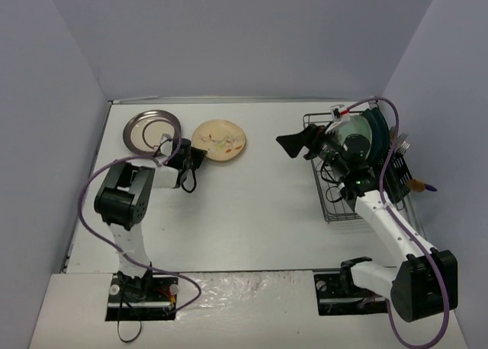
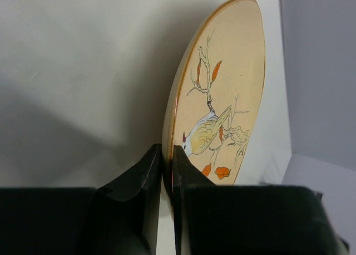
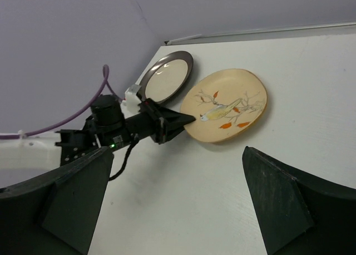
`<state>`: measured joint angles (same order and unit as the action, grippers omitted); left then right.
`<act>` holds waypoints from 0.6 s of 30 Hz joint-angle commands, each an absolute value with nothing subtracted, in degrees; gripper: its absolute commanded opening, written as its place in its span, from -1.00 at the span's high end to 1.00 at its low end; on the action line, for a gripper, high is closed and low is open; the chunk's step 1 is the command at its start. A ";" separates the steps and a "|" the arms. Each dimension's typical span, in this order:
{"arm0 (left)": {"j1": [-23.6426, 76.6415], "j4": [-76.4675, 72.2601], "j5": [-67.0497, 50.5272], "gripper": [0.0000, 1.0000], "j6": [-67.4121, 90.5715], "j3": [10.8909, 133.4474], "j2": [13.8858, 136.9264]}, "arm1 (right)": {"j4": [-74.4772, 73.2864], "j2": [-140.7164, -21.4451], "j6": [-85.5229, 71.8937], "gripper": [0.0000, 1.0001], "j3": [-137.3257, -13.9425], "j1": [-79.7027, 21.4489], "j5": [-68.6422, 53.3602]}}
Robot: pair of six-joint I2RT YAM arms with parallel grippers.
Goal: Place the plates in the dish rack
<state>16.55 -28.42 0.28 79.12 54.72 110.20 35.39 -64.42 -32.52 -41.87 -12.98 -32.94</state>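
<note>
While your left gripper pinches the bird plate at 11 o'clock, your right gripper hangs spread wide. Rack sits at 3 o'clock.

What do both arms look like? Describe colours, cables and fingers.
The left arm and right arm have white links and bulky black joints. A purple cable loops along each. The fingers are matte black, wedge-shaped. A small green light glows near the right wrist.

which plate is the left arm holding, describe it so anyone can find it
On the white table, two plates sit near the far left corner. It is the right-hand one, the cream plate, its rim pinched by the left gripper. Unlike the grey-rimmed plate beside it, it bears a painted bird and orange leaves.
</note>
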 commanded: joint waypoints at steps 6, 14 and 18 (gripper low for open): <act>18.89 -33.75 -4.90 1.00 70.93 38.79 83.50 | 36.56 -68.99 -34.36 -1.00 -43.24 -16.78 -35.15; 19.69 -27.29 -9.60 1.00 67.83 33.49 60.32 | 34.01 -75.87 -34.53 -1.00 -45.54 -19.35 -35.53; 19.78 -22.51 -11.85 1.00 65.57 34.10 53.29 | 32.96 -78.92 -33.23 -1.00 -47.80 -21.00 -37.61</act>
